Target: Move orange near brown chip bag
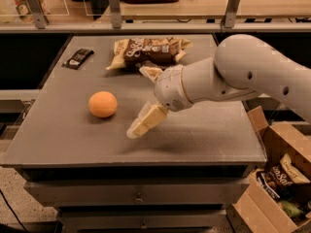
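Observation:
The orange (102, 104) lies on the grey table (58, 140), left of centre. The brown chip bag (148, 51) lies flat at the back of the table, well apart from the orange. My gripper (138, 102) hangs just right of the orange, open and empty. One cream finger (146, 121) points down-left towards the table. The other finger (151, 72) sits at the front edge of the chip bag. The gripper does not touch the orange.
A small dark wrapped bar (77, 58) lies at the table's back left. A cardboard box (279, 178) with snack bags stands on the floor to the right. A shelf rail with posts (114, 6) runs behind the table.

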Available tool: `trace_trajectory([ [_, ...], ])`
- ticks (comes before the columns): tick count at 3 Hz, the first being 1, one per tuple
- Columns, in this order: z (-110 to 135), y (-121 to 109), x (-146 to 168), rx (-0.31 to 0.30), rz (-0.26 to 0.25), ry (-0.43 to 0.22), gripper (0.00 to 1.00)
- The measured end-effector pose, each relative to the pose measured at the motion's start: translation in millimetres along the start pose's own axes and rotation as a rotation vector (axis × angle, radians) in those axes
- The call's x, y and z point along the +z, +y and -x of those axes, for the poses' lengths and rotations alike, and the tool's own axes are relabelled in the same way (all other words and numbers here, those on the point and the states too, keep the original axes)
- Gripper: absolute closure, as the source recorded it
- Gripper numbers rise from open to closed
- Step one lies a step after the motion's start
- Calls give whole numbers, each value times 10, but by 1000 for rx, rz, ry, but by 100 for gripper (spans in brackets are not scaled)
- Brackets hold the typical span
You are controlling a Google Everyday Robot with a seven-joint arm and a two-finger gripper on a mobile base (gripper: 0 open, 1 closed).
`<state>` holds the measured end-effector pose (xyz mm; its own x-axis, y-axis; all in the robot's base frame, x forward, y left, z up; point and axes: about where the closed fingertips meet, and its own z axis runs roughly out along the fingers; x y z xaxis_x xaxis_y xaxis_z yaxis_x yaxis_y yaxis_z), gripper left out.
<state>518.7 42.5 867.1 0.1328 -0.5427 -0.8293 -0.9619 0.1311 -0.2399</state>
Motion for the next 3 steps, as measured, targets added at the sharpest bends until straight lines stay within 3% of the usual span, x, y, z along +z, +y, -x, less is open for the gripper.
trace_trajectory([
  [3, 130, 72, 555, 77, 155, -110, 0],
])
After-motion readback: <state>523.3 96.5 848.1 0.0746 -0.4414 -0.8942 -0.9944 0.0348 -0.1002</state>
